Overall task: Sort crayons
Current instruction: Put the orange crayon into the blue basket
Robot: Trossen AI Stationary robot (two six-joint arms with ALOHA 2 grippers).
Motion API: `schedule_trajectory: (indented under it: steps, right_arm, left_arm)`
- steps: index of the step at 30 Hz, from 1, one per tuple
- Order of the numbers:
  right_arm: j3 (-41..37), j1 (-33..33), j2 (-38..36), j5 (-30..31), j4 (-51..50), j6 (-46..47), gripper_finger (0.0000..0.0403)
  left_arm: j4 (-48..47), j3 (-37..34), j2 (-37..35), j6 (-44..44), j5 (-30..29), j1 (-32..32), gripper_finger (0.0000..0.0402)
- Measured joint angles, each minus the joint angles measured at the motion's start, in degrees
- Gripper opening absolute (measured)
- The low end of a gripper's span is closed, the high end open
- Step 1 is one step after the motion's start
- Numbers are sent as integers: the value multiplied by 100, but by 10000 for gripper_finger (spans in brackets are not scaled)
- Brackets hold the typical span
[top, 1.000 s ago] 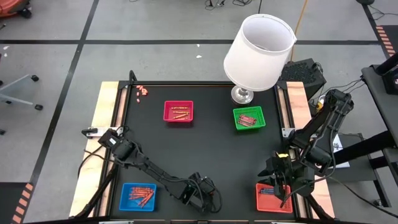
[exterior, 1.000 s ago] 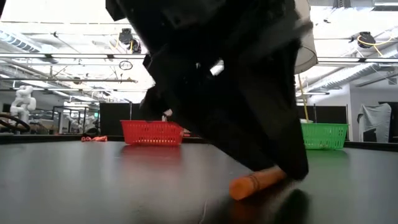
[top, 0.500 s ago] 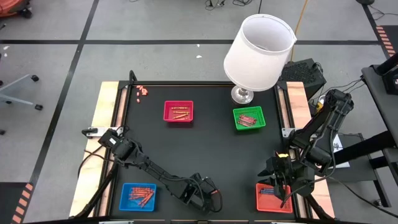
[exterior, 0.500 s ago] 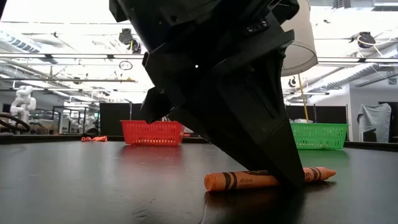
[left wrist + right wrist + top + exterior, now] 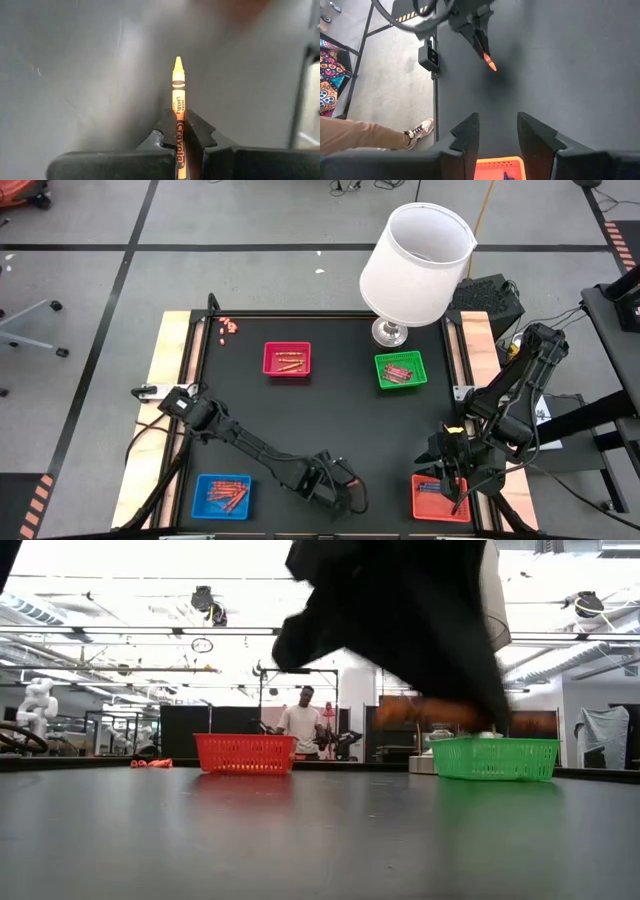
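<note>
1. Jaws of the left gripper (image 5: 179,137) are clamped on an orange crayon (image 5: 178,90), whose pointed tip juts forward past the fingertips, clear of the dark table (image 5: 330,420) below.
2. Seen from above, the left gripper (image 5: 345,492) sits near the table's front edge, between the blue tray (image 5: 222,496) and the orange tray (image 5: 440,498).
3. At table height the left arm fills the upper part of the scene as a dark blur, with an orange smear at its lower end — the crayon (image 5: 425,712), off the surface.
4. Across the table, the right gripper (image 5: 496,131) hovers over the orange tray (image 5: 500,168) at the front right corner; its jaws stand partly apart and hold nothing.
5. From the right wrist camera, the left gripper's dark fingers (image 5: 477,37) show farther off, the crayon (image 5: 489,62) sticking out of them.
6. Sorted crayons lie in four trays — the blue one at front left, the orange one at front right, a red tray (image 5: 287,360) and a green tray (image 5: 400,370) toward the back.
7. Small orange-pink pieces lie in a small cluster at the back left corner.
8. White lamp (image 5: 417,262) stands at the back edge, just beside the green tray.
9. Beyond the table a person (image 5: 300,725) stands in the room; a trouser leg and shoe (image 5: 418,135) show on the floor beside the table.
</note>
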Motion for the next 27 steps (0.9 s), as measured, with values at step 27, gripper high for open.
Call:
schedule_trajectory:
  steps: [27]
  right_arm:
    - [0,0,0,0,9,-48,116]
  left_arm:
    - [-5,19,-2434,1270,-964,0,9]
